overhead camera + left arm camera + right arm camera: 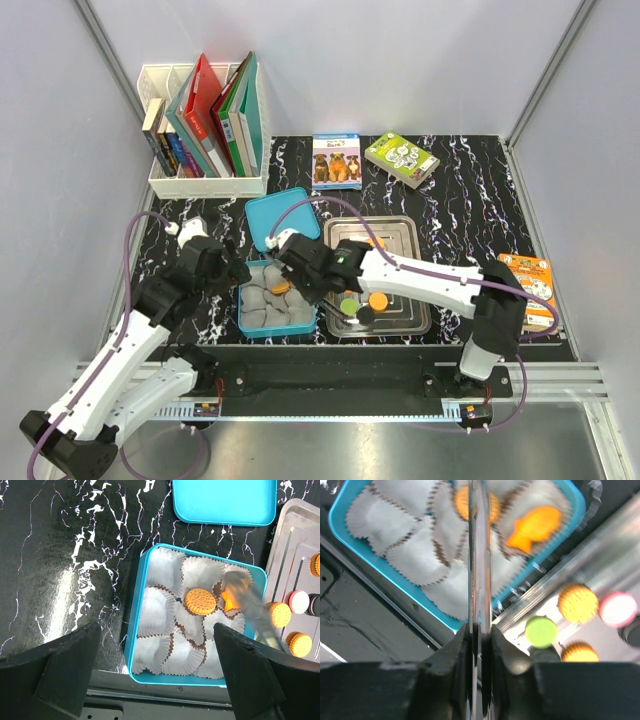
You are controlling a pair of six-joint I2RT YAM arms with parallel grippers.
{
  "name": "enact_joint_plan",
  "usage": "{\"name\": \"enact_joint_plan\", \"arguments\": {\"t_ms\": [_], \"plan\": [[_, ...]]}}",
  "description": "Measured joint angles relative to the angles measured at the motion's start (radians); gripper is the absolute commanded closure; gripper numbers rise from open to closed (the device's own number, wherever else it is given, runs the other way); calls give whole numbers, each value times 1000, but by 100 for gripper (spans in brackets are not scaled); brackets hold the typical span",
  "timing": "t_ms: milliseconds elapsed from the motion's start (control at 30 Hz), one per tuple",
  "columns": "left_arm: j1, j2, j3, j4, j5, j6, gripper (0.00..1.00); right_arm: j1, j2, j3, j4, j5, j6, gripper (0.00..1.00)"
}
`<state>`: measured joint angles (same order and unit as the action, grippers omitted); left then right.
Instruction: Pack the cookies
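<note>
Step in hand, as I judge it: setting a cookie into the blue tin (135, 630) with the metal tongs (480, 555).

To do it well:
- Keep the tong tips low over 1 free paper cup (160, 611).
- Centre the piece before easing off.
- Lift straight up so the crinkled paper isn't dragged.
- Stay off the 2 filled cups.

Whether the tips pinch anything, I cannot tell. They blur in the left wrist view and run edge-on in the right wrist view.

Poses, from the near table edge:
- **Right arm:** it rises from its base right of the tin, with the forearm stretched leftward above the steel tray (292, 545). The right gripper (481, 630) hangs over the tin's tray-side edge. Its fingers are pressed together on the tongs' handle, and the blades point in over the cups.
- **Left arm:** it slants up from its base to the tin's left side. The left gripper (232, 272) hovers just beside the tin wall, fingers spread wide, holding nothing.

Inside the tin: 1 round orange cookie (199, 601) sits in a middle cup. 1 fish-shaped orange cookie (536, 527) sits in the cup next to it, toward the tray. The other cups look empty.

Right of the tin: the tray lies just beside it and holds the unpacked cookies (280, 614). These are several orange, 1 pink, 1 green, and black at the frame edge.

Beyond the tin's far edge: the blue lid (225, 500) lies flat on the table.
</note>
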<state>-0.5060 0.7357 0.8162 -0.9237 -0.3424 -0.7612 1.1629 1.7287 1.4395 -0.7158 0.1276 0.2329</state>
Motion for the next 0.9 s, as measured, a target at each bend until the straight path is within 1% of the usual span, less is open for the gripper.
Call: {"name": "enact_joint_plan", "arguments": {"t_ms": [33, 67, 133, 167, 200, 400, 600, 767, 900], "plan": [[0, 0, 0, 0, 0, 0, 1, -8, -14, 2, -21, 6, 11, 84], [0, 0, 0, 0, 0, 0, 1, -18, -32, 3, -41, 13, 24, 90], [0, 4, 0, 1, 1, 0, 1, -48, -69, 3, -77, 21, 47, 95], [0, 6, 0, 3, 1, 0, 1, -64, -89, 3, -94, 27, 61, 99], [0, 13, 0, 5, 2, 0, 1, -80, -108, 3, -110, 37, 74, 100], [0, 38, -9, 29, 16, 0, 1, -178, -231, -35, -176, 57, 180, 100], [0, 62, -10, 60, 44, 1, 1, -326, -327, -151, -217, 65, 309, 99], [0, 72, -17, 90, 75, 1, 1, -423, -338, -248, -217, 30, 368, 92], [0, 76, -32, 106, 89, 1, 1, -477, -338, -291, -210, -2, 378, 84]]}}
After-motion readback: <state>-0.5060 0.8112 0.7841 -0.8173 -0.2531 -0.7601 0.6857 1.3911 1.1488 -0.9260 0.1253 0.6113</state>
